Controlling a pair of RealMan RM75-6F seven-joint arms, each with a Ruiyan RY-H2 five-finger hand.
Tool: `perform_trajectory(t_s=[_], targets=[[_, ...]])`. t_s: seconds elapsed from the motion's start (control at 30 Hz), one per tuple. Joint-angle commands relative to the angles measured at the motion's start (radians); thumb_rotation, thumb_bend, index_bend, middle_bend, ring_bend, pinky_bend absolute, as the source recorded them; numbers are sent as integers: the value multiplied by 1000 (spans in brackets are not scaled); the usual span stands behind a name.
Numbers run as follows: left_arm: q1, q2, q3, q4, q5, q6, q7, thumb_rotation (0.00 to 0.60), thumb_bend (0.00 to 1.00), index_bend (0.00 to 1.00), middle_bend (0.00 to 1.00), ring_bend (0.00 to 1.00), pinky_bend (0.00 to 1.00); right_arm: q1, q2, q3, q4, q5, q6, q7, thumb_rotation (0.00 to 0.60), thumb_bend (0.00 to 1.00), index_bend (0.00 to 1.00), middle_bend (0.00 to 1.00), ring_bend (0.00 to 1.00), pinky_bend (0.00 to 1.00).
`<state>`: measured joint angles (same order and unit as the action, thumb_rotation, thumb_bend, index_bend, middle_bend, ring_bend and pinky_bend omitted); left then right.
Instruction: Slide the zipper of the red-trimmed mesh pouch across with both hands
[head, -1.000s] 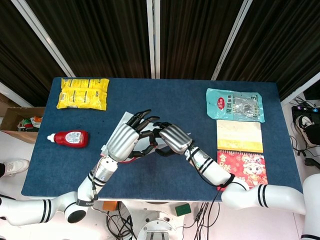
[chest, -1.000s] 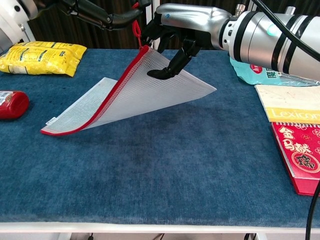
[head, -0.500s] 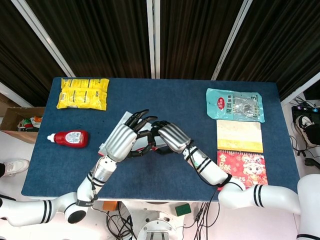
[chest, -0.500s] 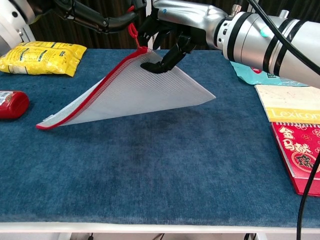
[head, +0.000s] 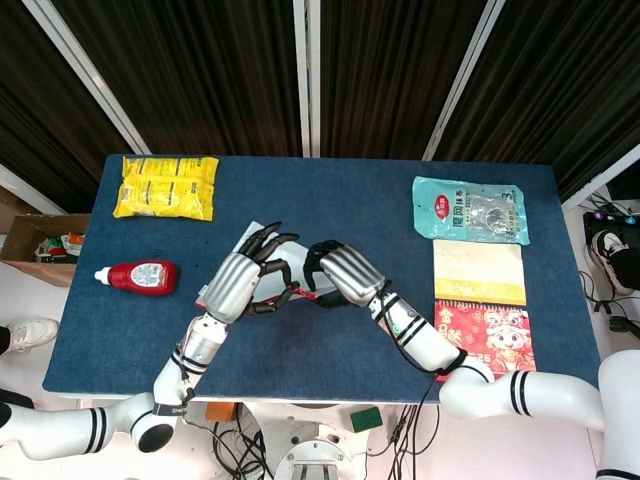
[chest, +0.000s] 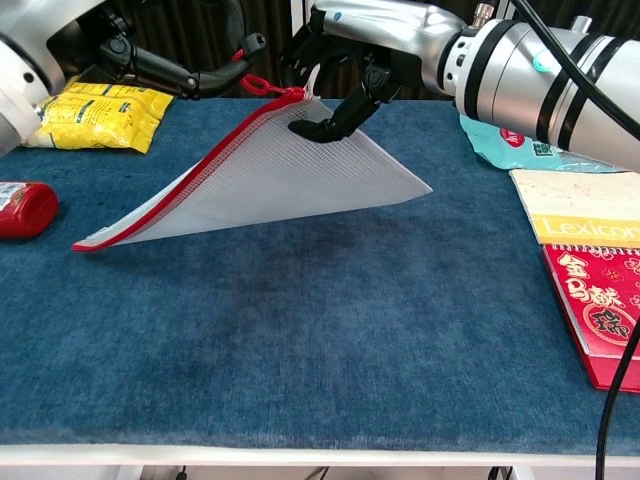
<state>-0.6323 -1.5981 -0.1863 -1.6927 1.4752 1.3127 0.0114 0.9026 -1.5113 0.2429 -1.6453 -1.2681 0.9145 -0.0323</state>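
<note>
While my right hand (chest: 345, 60) grips the mesh pouch (chest: 270, 170) by its raised corner, my left hand's fingers (chest: 215, 72) pinch the red zipper pull (chest: 258, 85) over open blue bench (chest: 320, 320).

A yellow snack bag (head: 166, 186) and a red bottle (head: 138, 276) lie at the table's (head: 340, 190) left. At right sit a teal packet (head: 470, 209), a cream booklet (head: 479, 272) and a red spiral-bound calendar.

On the pale cream flat book (chest: 585, 215) at the right side of the desk, the word "Lexicon" is printed in white letters on a yellow band along its lower edge. The red spiral-bound calendar (chest: 605, 305) just below it carries gold Chinese characters, but they are too partly shown to read surely.
</note>
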Motion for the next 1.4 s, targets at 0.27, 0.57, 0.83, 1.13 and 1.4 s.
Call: perform_trajectory(t_s=[0.27,0.57,0.83,1.13,1.4], targets=[[16,0,9,7,-43,-45,-88,600,511,633,171,27,125,-8,7,2,-14,7,15,-19,600,614,795,514,250,310],[22,-14,14,29,-45,-60,-118,600,514,633,171,27,125,-19,1,8,-15,3,45,-24,600,623,800,514,250,310],[28,-24,18,50,-48,-69,-137,600,514,633,171,27,125,-32,5,10,-26,-1,68,-29,600,624,804,516,250,310],[25,-21,2,43,-51,-80,-153,600,514,633,171,27,125,-30,34,-1,-56,15,41,-72,600,629,805,516,249,310],[13,-24,-11,29,-74,-107,-129,600,513,633,171,27,125,-26,48,-8,-86,8,37,-106,600,714,806,513,243,310]])
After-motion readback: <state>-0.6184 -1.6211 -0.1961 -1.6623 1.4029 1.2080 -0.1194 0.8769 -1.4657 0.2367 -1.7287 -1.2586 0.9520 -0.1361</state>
